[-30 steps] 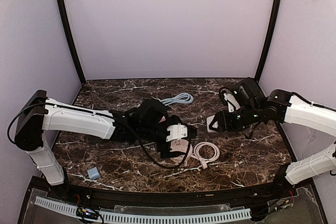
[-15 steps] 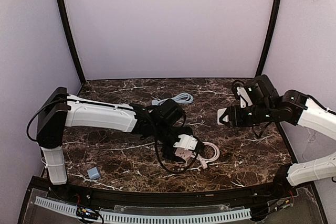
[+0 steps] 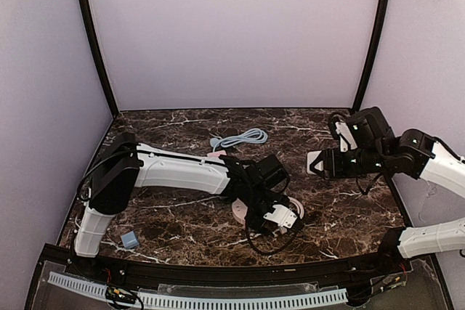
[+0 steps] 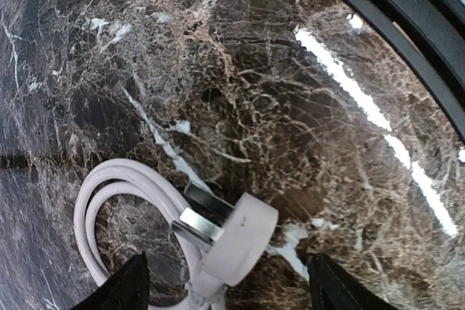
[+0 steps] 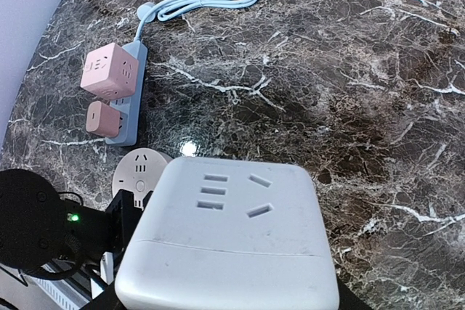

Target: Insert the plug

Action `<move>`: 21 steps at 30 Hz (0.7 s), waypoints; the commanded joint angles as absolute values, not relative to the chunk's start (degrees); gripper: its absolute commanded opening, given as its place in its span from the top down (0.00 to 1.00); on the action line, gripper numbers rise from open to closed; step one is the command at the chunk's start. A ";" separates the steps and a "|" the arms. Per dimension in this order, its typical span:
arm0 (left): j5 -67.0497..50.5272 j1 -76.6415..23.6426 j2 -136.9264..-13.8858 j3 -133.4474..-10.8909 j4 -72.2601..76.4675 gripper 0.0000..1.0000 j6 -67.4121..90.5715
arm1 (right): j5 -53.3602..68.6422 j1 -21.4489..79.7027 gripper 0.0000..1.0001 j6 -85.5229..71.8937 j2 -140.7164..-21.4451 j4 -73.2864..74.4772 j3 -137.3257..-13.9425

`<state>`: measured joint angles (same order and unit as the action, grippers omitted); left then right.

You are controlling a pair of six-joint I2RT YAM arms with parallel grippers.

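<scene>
Our left tool (image 4: 231,292) stands open astride the white plug (image 4: 238,239) lying on the desk (image 4: 290,70); our right tool (image 3: 318,163) grips the socket block (image 5: 229,241). Closing off-centre could twist the plug sideways.

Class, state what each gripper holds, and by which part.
Right gripper holds the white socket block by the end nearest its wrist. Left gripper holds nothing; its open jaws straddle the white plug.

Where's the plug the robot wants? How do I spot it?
Look at the dark marble table, near its front edge, just under the left gripper. The plug is a round white puck with shiny metal prongs, on a looped white cable, unlike the pale blue cable farther back.
</scene>
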<state>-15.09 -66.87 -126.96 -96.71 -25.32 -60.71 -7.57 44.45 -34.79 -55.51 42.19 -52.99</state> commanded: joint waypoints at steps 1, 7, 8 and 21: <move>-12.02 -66.88 -129.42 -100.91 -31.51 0.26 -62.37 | -8.14 43.96 0.97 -34.75 -53.90 41.09 -52.18; -8.89 -66.89 -131.14 -102.73 -31.17 0.41 -61.41 | -7.61 43.93 0.97 -34.94 -53.30 41.02 -51.62; -7.98 -66.89 -131.53 -103.44 -31.05 0.45 -60.31 | -7.42 43.94 0.98 -34.90 -53.22 40.97 -51.49; -6.37 -67.02 -132.56 -106.96 -34.88 0.87 -55.92 | -7.62 43.93 0.98 -34.59 -52.70 41.03 -52.06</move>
<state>-6.46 -66.81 -132.22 -104.90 -30.81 -58.83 -7.29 44.45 -34.79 -53.32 42.52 -51.64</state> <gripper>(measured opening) 0.148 0.588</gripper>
